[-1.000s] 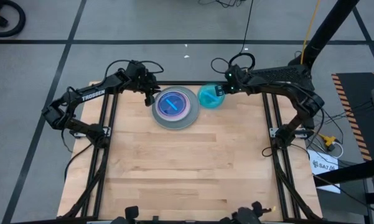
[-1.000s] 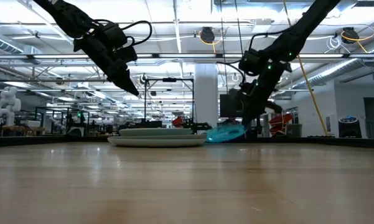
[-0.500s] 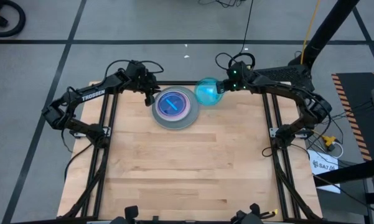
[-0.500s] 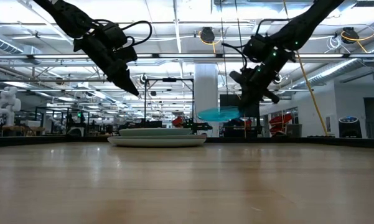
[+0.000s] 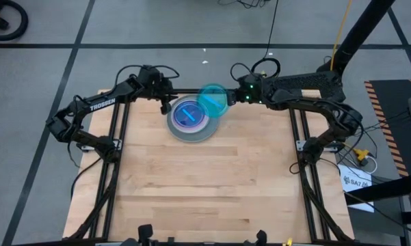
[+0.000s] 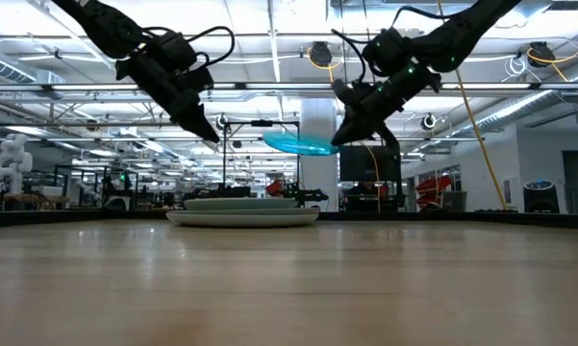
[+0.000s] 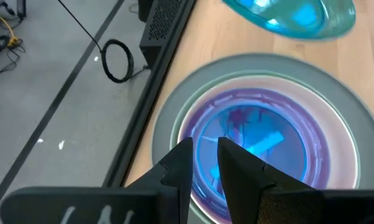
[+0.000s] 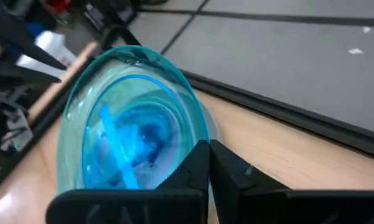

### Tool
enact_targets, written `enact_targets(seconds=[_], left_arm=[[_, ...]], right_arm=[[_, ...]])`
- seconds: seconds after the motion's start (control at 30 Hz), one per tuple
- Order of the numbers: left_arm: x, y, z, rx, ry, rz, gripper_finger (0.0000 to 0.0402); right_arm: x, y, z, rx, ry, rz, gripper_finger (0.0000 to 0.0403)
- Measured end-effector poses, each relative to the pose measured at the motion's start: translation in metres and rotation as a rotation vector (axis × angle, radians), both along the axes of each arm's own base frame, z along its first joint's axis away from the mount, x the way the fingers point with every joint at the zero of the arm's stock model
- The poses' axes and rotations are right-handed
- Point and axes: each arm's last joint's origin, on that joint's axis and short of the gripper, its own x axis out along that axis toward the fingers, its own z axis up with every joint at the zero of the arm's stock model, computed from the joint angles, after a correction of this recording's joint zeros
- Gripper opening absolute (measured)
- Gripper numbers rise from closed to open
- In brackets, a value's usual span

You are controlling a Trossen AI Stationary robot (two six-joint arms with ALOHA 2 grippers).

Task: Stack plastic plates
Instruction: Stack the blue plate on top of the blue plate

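1. One teal-blue plate (image 5: 213, 100) hangs in the air, pinched at its edge by the right gripper (image 5: 233, 98), and it sits above the far right rim of the stack without touching it.
2. In the low view that plate (image 6: 299, 144) lies nearly level, well clear of the pile below, with the right gripper (image 6: 339, 137) clamped on its right edge.
3. The stack of plates (image 5: 191, 117) rests near the table's (image 5: 205, 184) far edge: a large grey plate at the bottom, then lighter rings, then a purple-looking one with blue on top. Exact layers are hard to tell, perhaps five or six.
4. The left gripper (image 5: 165, 104) hovers just beside the stack's left rim, holding nothing; in the left wrist view its fingers (image 7: 175, 167) stand close together with a narrow gap.
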Motion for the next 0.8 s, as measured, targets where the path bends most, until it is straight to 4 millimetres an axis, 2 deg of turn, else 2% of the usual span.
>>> enact_targets(seconds=[0.2, 0.43, 0.6, 0.8], left_arm=[[0.003, 0.003, 0.005, 0.041, -0.045, 0.006, 0.0083], [0.0, 0.003, 0.017, 0.114, -0.08, 0.041, 0.0083], [-0.01, 0.005, 0.028, 0.162, -0.102, 0.09, 0.0083], [-0.02, 0.009, 0.032, 0.166, -0.103, 0.142, 0.0083]], right_arm=[[0.022, 0.006, -0.005, -0.03, -0.077, 0.015, 0.0], [0.06, -0.011, -0.02, 0.032, -0.029, 0.044, 0.0], [0.085, -0.024, -0.029, 0.093, 0.028, 0.071, 0.0], [0.112, -0.028, -0.039, 0.145, 0.085, 0.089, 0.0]])
